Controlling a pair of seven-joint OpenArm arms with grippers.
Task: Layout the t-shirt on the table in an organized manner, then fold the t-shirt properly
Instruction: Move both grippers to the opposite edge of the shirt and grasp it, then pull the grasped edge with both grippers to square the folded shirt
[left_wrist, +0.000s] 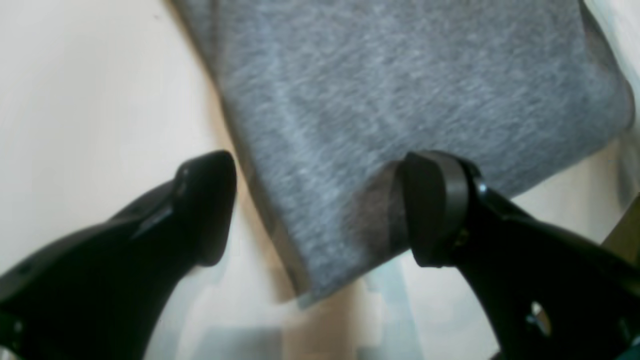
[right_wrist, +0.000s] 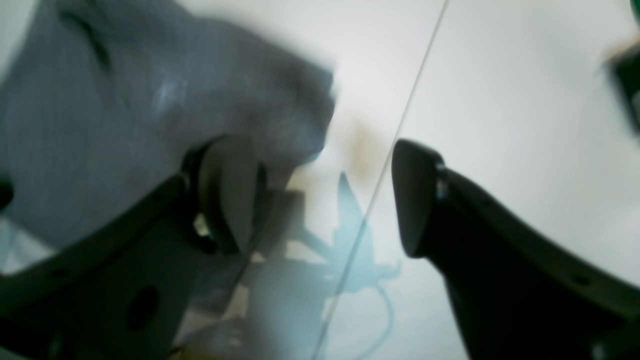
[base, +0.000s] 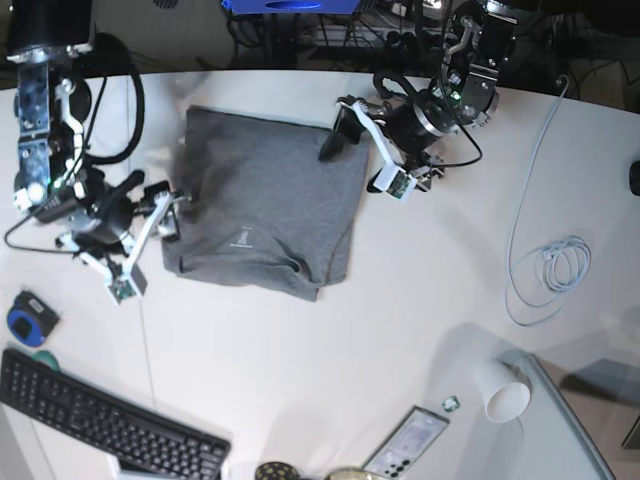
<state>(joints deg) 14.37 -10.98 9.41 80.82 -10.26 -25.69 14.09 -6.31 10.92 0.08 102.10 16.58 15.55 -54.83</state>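
Base view is showing the t-shirt (base: 265, 205) lying folded on the surface (base: 400, 330) toward twelve o'clock, with the left pincer (base: 345, 125) and right pincer (base: 172, 215) both standing spread at opposite edges, gripping nothing, apparently about to grasp the fold.

- The heather-grey soft cotton t-shirt (base: 265, 200) lies folded into a rough rectangle, flat, with a small pale printed label facing up near its front edge, which is slightly rumpled.
- The smooth white desk (base: 400, 300) with a curved far edge carries it at left of centre.
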